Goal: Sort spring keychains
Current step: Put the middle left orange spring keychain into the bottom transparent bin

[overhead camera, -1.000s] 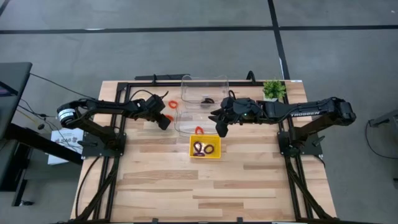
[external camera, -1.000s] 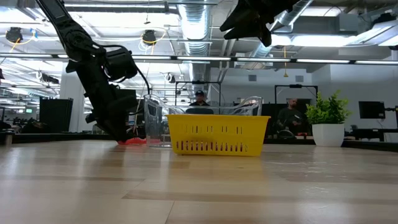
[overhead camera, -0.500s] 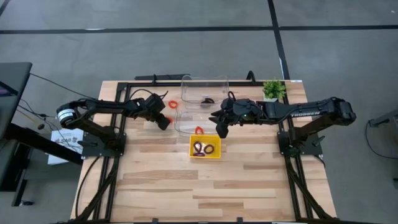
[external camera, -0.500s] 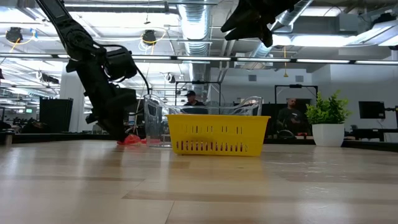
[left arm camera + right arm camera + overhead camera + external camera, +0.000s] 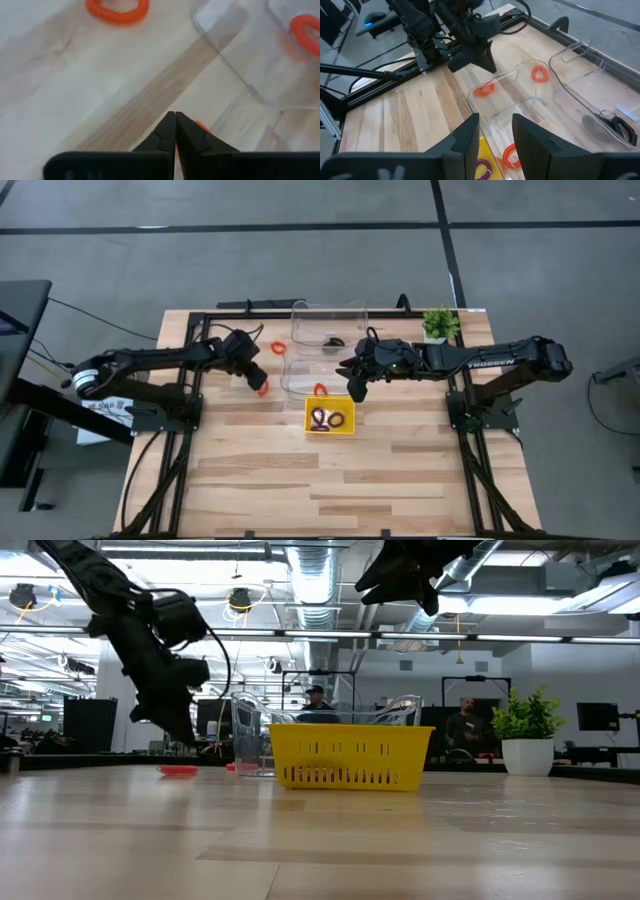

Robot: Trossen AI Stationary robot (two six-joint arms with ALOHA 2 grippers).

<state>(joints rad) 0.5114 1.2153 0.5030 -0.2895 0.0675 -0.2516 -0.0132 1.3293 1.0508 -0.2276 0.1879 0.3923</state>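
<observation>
My left gripper (image 5: 256,376) (image 5: 175,120) is shut and hangs a little above the table, left of the clear trays. An orange-red spring keychain (image 5: 262,385) (image 5: 178,770) lies flat on the wood just below its tips; the low view shows a gap between them. A second orange keychain (image 5: 277,348) (image 5: 117,7) lies farther back. A third (image 5: 320,389) is in the near clear tray (image 5: 295,375). A black one (image 5: 333,340) is in the far clear tray (image 5: 345,308). Purple and black keychains (image 5: 322,418) lie in the yellow tray (image 5: 310,420). My right gripper (image 5: 355,385) (image 5: 495,135) stands open, high over the trays.
A small potted plant (image 5: 438,325) stands at the table's far right corner. Black frame rails (image 5: 200,330) run along the far and side edges. The near half of the table (image 5: 330,490) is bare wood. People sit in the room beyond the table.
My left gripper has shut and then risen off the table, drawing back a little toward the near edge. The orange keychain at its tips has slid toward the near edge, away from the clear tray, and lies flat on the table.
</observation>
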